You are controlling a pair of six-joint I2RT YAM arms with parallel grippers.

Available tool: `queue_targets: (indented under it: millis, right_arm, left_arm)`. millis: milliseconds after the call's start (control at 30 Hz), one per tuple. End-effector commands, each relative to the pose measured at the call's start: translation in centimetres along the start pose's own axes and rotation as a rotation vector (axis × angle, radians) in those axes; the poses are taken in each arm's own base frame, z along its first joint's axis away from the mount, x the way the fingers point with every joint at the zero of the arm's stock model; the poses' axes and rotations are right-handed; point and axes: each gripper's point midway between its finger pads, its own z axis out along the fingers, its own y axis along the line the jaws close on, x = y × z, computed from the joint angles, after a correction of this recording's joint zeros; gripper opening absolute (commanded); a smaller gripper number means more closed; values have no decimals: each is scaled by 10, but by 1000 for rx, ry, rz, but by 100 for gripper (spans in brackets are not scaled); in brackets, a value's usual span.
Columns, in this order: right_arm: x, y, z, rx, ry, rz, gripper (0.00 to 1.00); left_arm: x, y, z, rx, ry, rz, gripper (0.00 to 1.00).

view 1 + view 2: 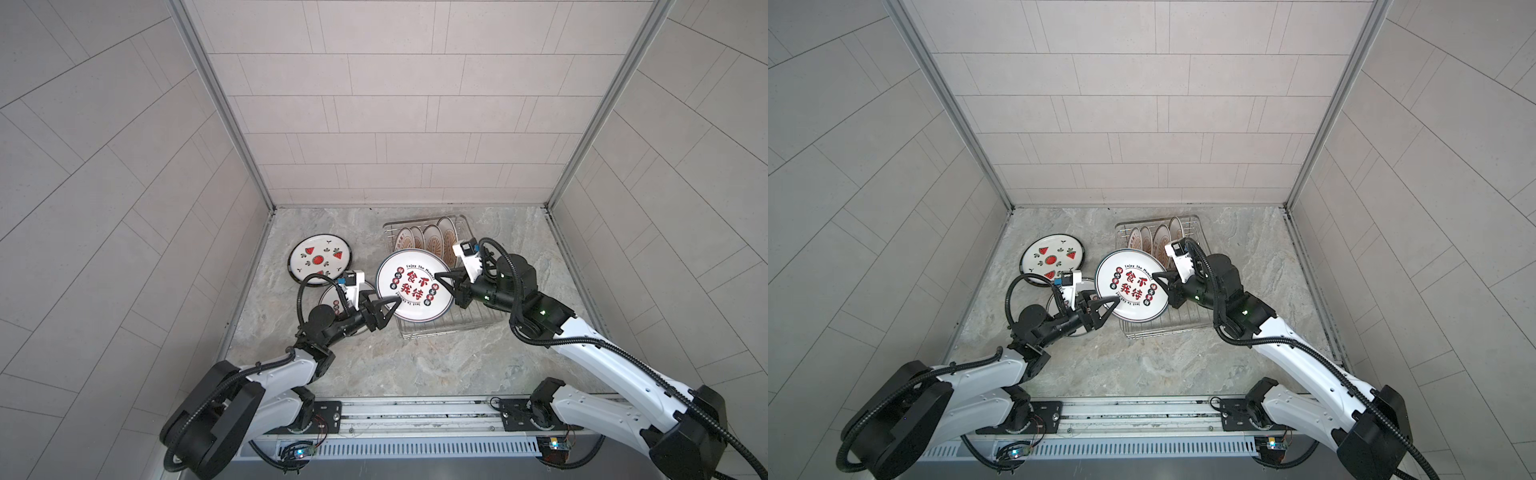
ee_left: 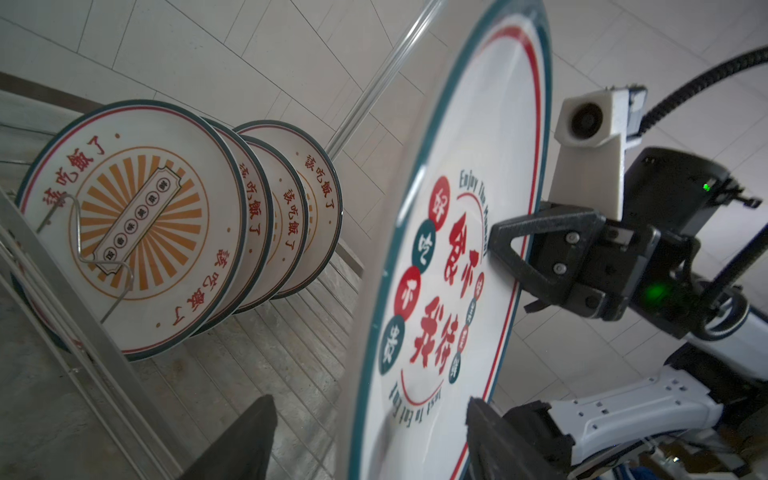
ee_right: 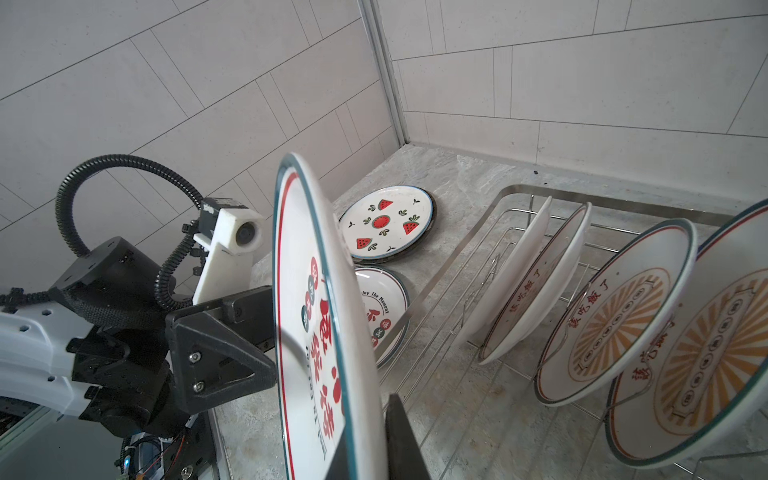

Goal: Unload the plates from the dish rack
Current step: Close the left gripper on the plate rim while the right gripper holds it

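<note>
Right gripper [image 1: 441, 276] clamped on the right rim of the red-character plate [image 1: 411, 291]. The plate is up and tilted, face toward the top camera, over the near half of the dish rack [image 1: 424, 334]. Can't tell if its lower edge touches the bars.

Left gripper [image 1: 392, 308] sits astride the plate's opposite rim, not clamped. In the left wrist view one finger [image 2: 494, 436] is at the printed face and the other finger [image 2: 245, 440] stands off behind the plate with a gap.

The rack sits right of centre on the marble countertop [image 1: 374, 365], toward the far edge. Four sunburst plates [image 1: 432, 239] stand on edge in its far end, leaning in the prongs.

Already out: the watermelon plate [image 1: 319, 259] lies flat near the countertop's left edge. A second red-character plate [image 3: 380, 316] lies flat just nearer than it, between it and the rack, partly hidden under the left wrist in both top views.
</note>
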Motion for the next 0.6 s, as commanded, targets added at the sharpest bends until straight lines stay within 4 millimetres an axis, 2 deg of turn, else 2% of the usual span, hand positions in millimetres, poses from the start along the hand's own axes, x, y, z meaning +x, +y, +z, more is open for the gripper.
queue_targets:
  millis: [0,67,333,400,500,567]
  right_arm:
    - [-33,11,-4,-28,-100,-57,9]
    - [-32,10,-4,-23,-95,-62,9]
    - [-30,5,-2,3,-93,-63,8]
    - [-30,5,-1,2,-92,-64,8]
    - [-30,5,0,0,-87,-63,8]
    - [-29,5,1,-4,-85,-63,8]
  left_arm:
    - [-16,-16,2,68,-59,5,59]
    - [-16,-15,2,65,-65,2,51]
    - [-18,4,-5,-28,-122,-59,38]
    - [-18,4,-6,-29,-126,-65,35]
    - [-17,2,-6,-20,-120,-67,23]
    - [-18,2,-6,-19,-122,-66,20]
